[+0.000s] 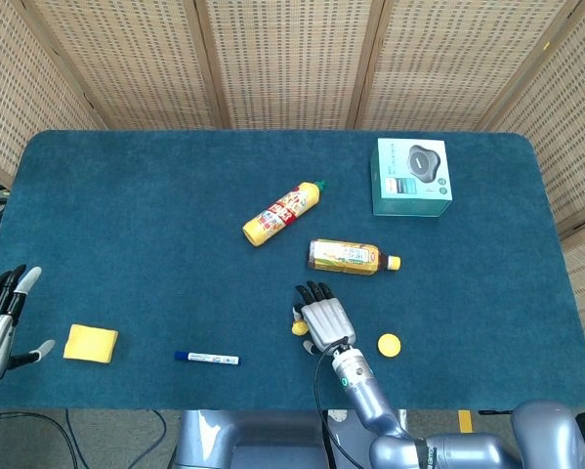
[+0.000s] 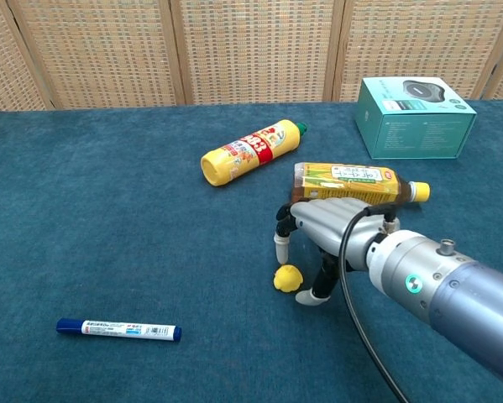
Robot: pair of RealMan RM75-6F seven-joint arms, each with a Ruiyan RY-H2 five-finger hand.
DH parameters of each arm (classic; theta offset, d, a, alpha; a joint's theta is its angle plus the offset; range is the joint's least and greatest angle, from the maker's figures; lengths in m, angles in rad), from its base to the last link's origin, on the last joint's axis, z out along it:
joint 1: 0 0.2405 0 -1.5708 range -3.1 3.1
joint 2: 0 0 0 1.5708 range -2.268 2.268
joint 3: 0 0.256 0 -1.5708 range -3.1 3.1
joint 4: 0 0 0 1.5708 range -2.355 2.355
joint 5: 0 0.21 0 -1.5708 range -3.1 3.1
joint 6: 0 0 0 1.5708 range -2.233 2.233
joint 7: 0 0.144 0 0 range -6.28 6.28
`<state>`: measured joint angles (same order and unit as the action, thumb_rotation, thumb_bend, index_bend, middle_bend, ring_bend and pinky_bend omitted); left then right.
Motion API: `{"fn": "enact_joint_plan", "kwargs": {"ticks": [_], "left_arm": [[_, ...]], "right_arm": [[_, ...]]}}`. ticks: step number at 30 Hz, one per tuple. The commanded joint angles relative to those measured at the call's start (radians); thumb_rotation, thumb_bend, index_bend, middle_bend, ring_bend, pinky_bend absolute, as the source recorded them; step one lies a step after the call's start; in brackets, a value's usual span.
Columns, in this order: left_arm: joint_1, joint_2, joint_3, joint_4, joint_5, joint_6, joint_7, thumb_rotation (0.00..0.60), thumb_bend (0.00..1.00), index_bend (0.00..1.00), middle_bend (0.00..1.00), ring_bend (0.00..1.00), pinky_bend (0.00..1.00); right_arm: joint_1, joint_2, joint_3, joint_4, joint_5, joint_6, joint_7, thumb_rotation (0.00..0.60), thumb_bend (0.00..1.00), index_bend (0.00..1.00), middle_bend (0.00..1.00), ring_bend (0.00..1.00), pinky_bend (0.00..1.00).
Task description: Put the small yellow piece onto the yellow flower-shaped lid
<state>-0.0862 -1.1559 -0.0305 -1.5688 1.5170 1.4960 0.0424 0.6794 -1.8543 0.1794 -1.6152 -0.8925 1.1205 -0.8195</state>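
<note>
The small yellow piece [image 2: 287, 277] lies on the blue carpet-like cover of the bench [image 1: 155, 195], between the right hand's thumb and fingertips. In the chest view the fingers [image 2: 282, 239] reach down on either side of it, one just to its left and the thumb just to its right, but neither plainly touches it; the hand holds nothing and stands partly spread, poised around the piece. The piece looks rounded and lumpy, with no clear long axis, so the closing direction probably matters little.

The yellow flower-shaped lid [image 1: 389, 344] sits flat on the bench well to the right of the small yellow piece in the head view, on the far side of the right hand's wrist. The judgement is that the right hand is the one for the job, since the left hand [image 1: 1, 318] rests open at the bench's left edge, far from the piece.

Also far from the piece, a soft-looking yellow sponge [image 1: 90, 344] lies beside the left hand, and a blue-capped marker [image 1: 206, 359] lies between sponge and piece. Beyond the piece lie a glossy tea bottle [image 1: 351, 257] and a yellow sauce bottle [image 1: 284, 213], both on their sides, and farther off a teal cardboard box [image 1: 412, 176].
</note>
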Motion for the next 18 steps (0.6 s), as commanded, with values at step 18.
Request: {"fn": "enact_joint_plan", "kwargs": {"ticks": [18], "left_arm": [[-0.003,-0.003,0.003,0.001,0.003,-0.006,0.004,0.600,0.15,0.00,0.00,0.00,0.00]], "right_arm": [[0.030,-0.031,-0.010,0.066,0.025,-0.017,0.026,0.600,0.19,0.48,0.10,0.00,0.08]]}}
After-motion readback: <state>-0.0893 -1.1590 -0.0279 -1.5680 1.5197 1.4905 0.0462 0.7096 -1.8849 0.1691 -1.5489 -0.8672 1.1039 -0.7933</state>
